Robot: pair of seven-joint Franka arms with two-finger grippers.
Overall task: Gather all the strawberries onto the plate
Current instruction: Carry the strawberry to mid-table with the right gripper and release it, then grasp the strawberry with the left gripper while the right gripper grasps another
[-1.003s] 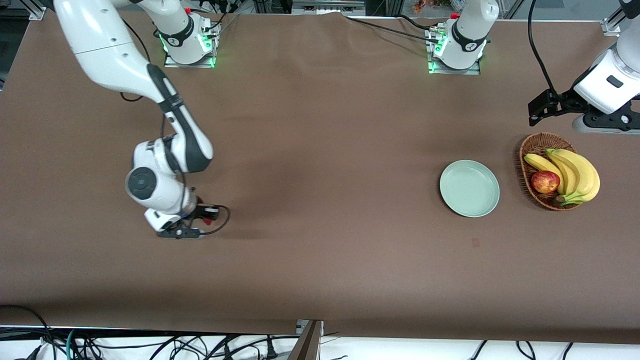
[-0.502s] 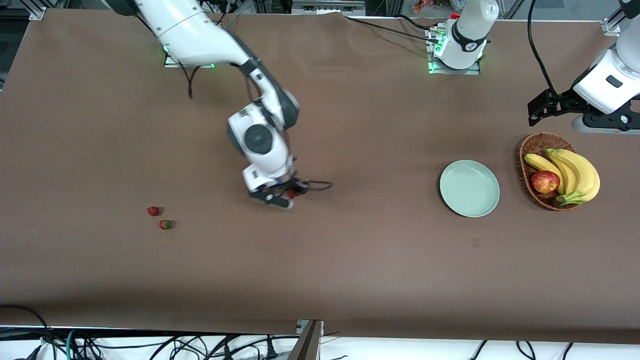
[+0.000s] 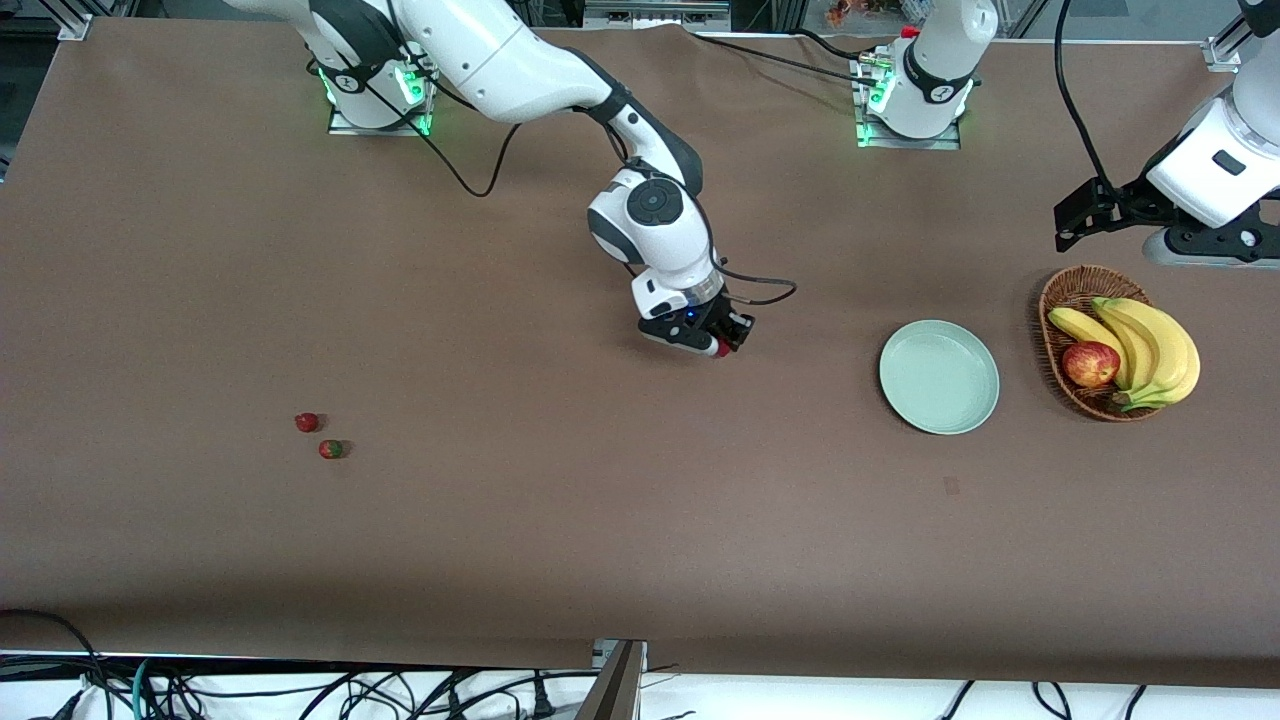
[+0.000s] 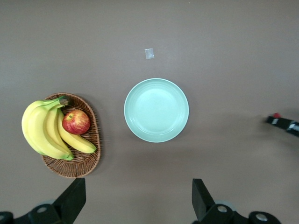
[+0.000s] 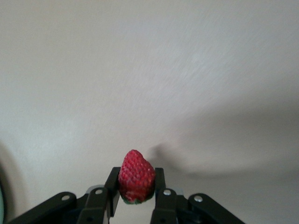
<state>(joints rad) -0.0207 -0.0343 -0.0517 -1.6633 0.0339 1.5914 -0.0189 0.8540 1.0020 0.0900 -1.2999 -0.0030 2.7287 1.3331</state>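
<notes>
Right pincer (image 3: 722,347) has carried its gripped strawberry (image 5: 136,176) toward the plate (image 3: 939,377).

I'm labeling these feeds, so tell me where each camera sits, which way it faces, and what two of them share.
Front view: high across the table, facing both bases; shows both arms, two loose strawberries and the right gripper.
Left wrist view: looks straight down on the plate and basket; the left gripper shows open.
Right wrist view: looks along its fingers, shut on a strawberry, over bare table.
Shared: front and left wrist views both show plate and basket.
</notes>
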